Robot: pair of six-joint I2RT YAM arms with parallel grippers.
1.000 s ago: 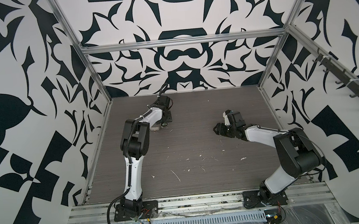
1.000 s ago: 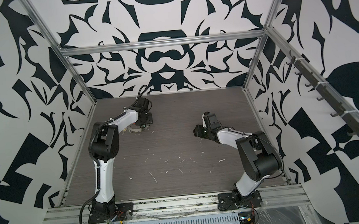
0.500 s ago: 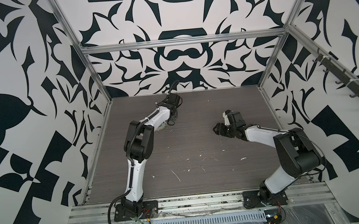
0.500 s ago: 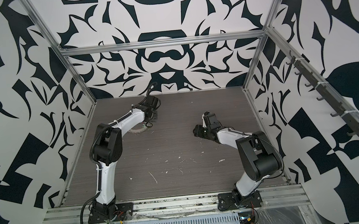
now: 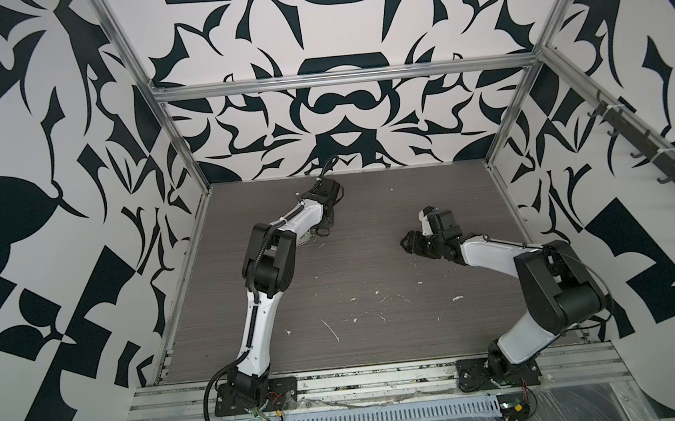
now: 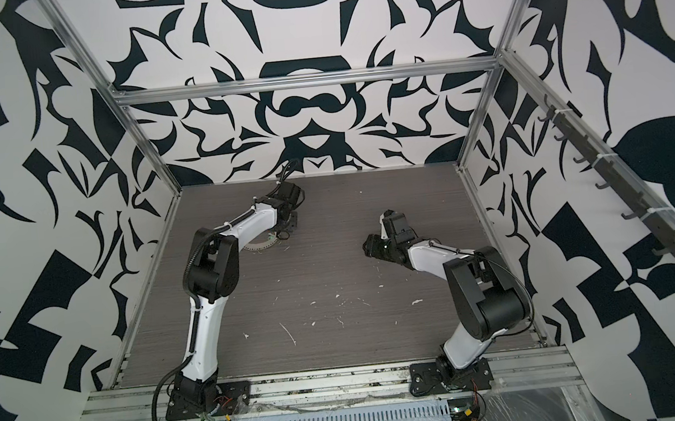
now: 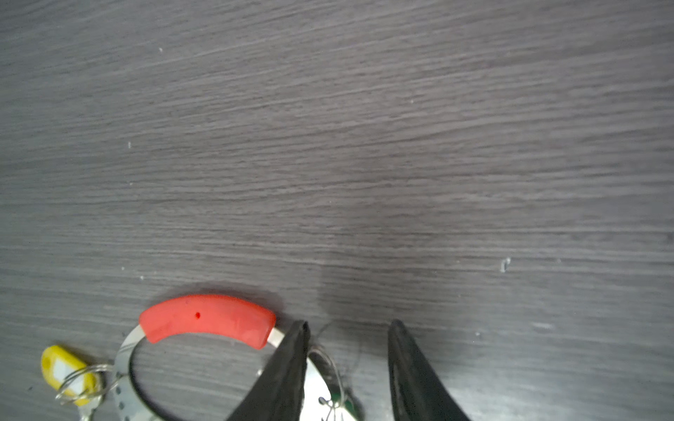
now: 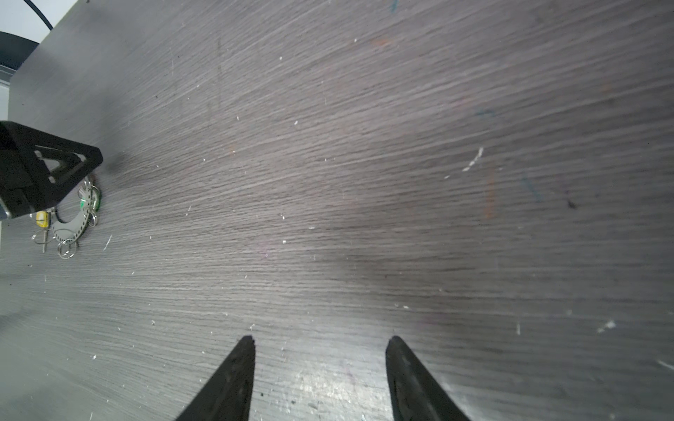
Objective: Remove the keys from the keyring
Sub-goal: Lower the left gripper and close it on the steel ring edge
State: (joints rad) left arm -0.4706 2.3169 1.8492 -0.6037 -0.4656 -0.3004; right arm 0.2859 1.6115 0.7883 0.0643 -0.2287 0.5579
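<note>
The keyring (image 5: 306, 239) lies on the table (image 5: 369, 217) left of centre in both top views, partly under the left arm (image 5: 301, 219), with the yellow key (image 7: 64, 366) and green key (image 7: 346, 404) at its band. The left gripper (image 7: 348, 324) is part open, its fingers (image 7: 288, 371) astride the band and green key. The right gripper (image 8: 319, 339) gapes empty, well apart.

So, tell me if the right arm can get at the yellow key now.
Doubtful. The table between the right pincer and the yellow key is unobstructed, but the key lies far off, and the left pincer sits over the keyring beside it.
</note>
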